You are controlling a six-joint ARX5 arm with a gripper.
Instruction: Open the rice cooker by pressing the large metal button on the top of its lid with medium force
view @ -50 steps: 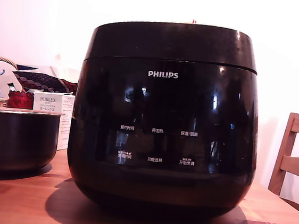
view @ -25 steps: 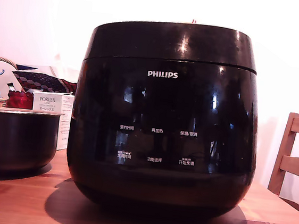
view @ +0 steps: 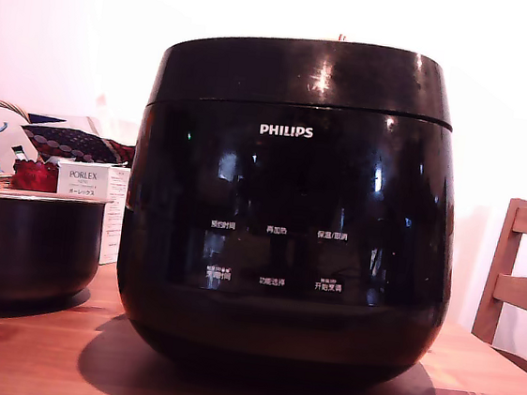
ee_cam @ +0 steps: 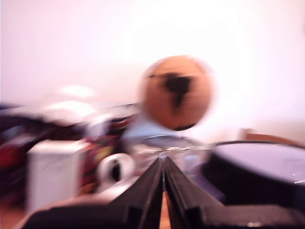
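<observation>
The rice cooker [view: 287, 228] fills the middle of the exterior view, a glossy black pot with a white PHILIPS logo, standing on a wooden table [view: 21, 351]. Its black lid [view: 305, 72] sits down flat on the body. The metal button on top is hidden from this low angle. No arm shows in the exterior view. In the blurred wrist view my gripper [ee_cam: 163, 167] is shut, its two black fingers pressed together with nothing between them. A dark round shape [ee_cam: 257, 171] lies beyond the fingers; I cannot tell what it is.
In the exterior view a dark bowl-like pot [view: 23, 243] with a metal rim stands at the left, with a white PORLEX box [view: 90, 187] and a basket behind it. A wooden chair back [view: 520, 272] is at the right. A blurred orange-brown ball shape [ee_cam: 176, 93] hangs in the wrist view.
The cooker has shifted very slightly toward the exterior view's left, and bright reflections have appeared on the lid's front. The lid stays down.
</observation>
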